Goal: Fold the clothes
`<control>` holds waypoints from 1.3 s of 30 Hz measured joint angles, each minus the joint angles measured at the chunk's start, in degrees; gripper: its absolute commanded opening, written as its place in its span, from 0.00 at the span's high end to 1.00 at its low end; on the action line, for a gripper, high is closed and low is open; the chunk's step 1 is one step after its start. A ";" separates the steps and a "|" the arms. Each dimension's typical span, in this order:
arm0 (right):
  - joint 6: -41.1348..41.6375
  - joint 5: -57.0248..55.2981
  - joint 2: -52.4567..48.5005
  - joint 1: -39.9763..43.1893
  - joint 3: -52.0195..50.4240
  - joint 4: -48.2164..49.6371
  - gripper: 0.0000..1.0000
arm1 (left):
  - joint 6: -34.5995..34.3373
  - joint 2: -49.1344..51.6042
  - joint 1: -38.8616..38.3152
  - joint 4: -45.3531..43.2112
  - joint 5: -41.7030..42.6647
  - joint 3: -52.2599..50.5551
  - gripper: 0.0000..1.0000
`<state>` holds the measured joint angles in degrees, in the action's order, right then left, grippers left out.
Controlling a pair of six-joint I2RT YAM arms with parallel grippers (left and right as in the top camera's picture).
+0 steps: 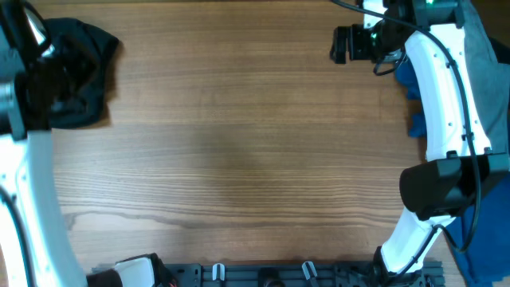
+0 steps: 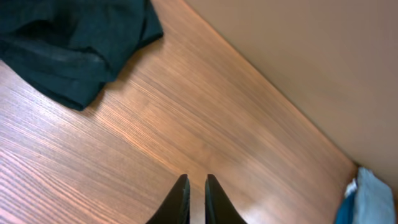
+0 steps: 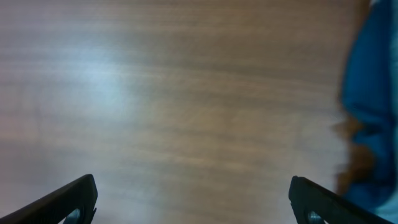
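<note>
Left claw [image 2: 197, 200]: two black fingers drawn nearly together with only a thin slit between them, nothing held, poised over bare wood-grain counter [image 2: 205, 124] and apart from any cloth. Right claw [image 3: 193, 202]: fingers spread wide at the lower corners of its wrist view, nothing between them, above bare counter; seen from overhead it sits near the far right corner. Black garment [image 1: 80, 68]: one item, soft and plain, lying crumpled in a heap at the far left corner of the counter, partly covered from overhead by the left arm; in the left wrist view it lies up and to the left of the fingers, untouched. Royal blue cloth [image 3: 367, 112]: bunched at the right edge of the counter, beside the right arm. Light blue garment [image 1: 488, 48]: at the far right corner, next to the royal blue cloth.
</note>
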<state>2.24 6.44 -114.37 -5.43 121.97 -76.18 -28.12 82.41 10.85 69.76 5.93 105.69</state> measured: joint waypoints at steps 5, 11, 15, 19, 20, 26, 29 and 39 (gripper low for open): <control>-0.02 -3.91 0.00 0.28 0.00 3.87 0.00 | 0.11 -10.21 -4.44 4.96 -0.02 0.00 0.72; -0.02 -4.22 0.02 0.28 0.00 4.07 0.00 | 0.46 -18.75 -5.57 9.68 -0.02 0.00 0.49; -0.02 -4.57 0.00 0.28 0.00 4.09 0.00 | 0.55 -20.98 -5.57 13.84 0.00 0.00 0.22; -0.02 -4.61 0.00 0.28 0.00 4.09 0.00 | 0.76 -20.92 -5.57 18.05 0.00 0.00 0.00; -0.02 -4.61 0.00 0.28 0.00 4.09 0.00 | 0.61 -20.85 -5.57 18.56 -0.02 0.00 0.00; -0.02 -4.61 0.00 0.28 0.00 4.09 0.00 | 0.63 -20.83 -5.57 20.09 0.66 0.00 0.00; -0.02 -4.61 0.00 0.28 0.00 4.09 0.00 | 0.63 -20.83 -5.57 21.66 2.01 0.00 0.00; -0.02 -4.63 0.02 0.28 0.00 4.31 0.00 | 10.19 -22.01 -5.57 8.17 -3.96 -0.11 0.00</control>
<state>2.22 1.80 -114.34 -5.15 121.97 -71.88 -17.93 60.40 5.28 77.93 1.98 105.58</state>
